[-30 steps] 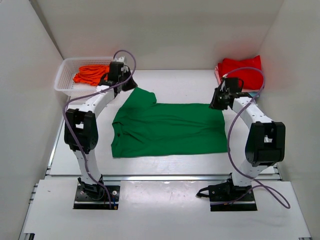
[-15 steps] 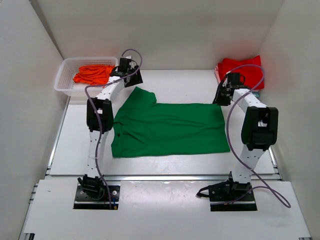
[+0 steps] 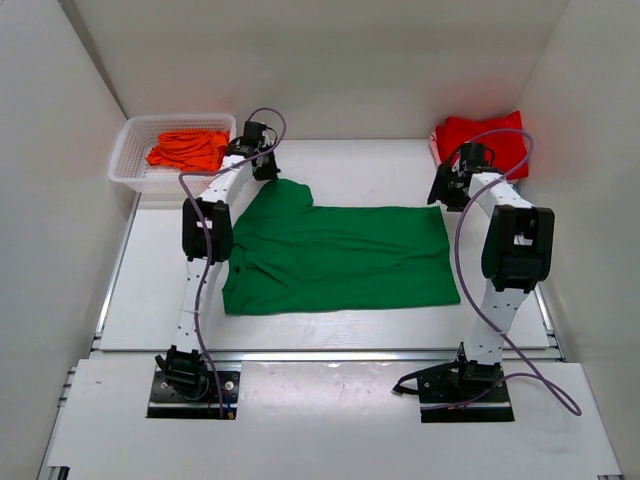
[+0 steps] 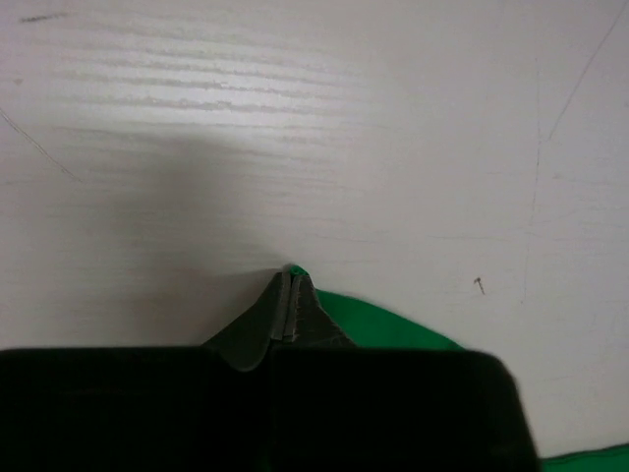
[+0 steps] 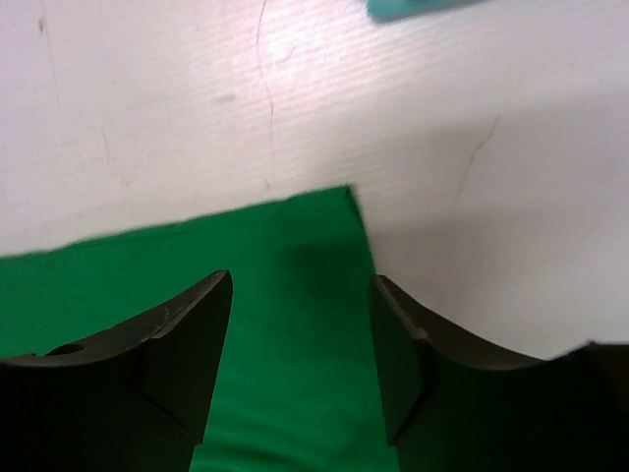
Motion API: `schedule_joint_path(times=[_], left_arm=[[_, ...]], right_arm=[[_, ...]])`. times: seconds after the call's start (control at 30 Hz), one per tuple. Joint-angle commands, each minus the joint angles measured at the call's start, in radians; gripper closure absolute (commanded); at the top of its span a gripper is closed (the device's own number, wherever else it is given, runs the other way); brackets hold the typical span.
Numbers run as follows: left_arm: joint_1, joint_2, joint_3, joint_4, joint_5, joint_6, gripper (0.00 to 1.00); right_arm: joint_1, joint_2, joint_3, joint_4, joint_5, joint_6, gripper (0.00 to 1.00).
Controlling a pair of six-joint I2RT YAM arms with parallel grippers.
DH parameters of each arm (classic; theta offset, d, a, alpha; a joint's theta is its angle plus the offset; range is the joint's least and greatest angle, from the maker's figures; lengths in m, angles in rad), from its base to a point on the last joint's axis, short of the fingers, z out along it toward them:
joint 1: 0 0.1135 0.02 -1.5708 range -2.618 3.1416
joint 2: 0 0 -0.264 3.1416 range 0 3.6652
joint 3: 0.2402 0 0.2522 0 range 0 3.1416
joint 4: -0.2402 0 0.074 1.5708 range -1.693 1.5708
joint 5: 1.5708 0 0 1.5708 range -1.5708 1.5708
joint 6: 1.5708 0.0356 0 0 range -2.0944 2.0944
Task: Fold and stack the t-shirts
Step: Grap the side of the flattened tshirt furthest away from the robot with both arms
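So our green t-shirt [image 3: 340, 260] lies flat in the middle of the bench [image 3: 360, 160], long axis running left to right, collar end on the left. The left fingers [image 4: 285, 313] are clenched right at its far left sleeve edge, and we can't tell if any cloth is actually caught. The right fingers [image 3: 446, 188] are spread, straddling the far right hem corner. Each side sits at its own far corner, so we reckon the fold gets pulled toward the near edge.

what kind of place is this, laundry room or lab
Probably a robot test cell: white walls box in a white table, two white robot arms are bolted at its near edge, a bright green t-shirt lies spread between them.
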Motion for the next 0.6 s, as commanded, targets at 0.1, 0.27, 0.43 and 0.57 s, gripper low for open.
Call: schedule_joint_path(times=[0.1, 0.27, 0.43, 0.57], left_arm=[[0.008, -0.101, -0.073, -0.015, 0.083, -0.004, 1.0], [0.008, -0.133, -0.067, -0.015, 0.117, -0.016, 1.0], [0.042, -0.202, -0.091, 0.009, 0.176, -0.022, 1.0], [0.048, -0.3, -0.159, 0.038, 0.196, -0.013, 1.0]], right_arm=[[-0.007, 0.113, 0.135, -0.059, 0.021, 0.023, 0.42], [0.019, 0.224, 0.234, -0.12, -0.021, 0.007, 0.4], [0.039, 0.247, 0.265, -0.134, -0.021, 0.008, 0.96], [0.034, 0.222, 0.265, -0.105, -0.021, -0.003, 1.0]])
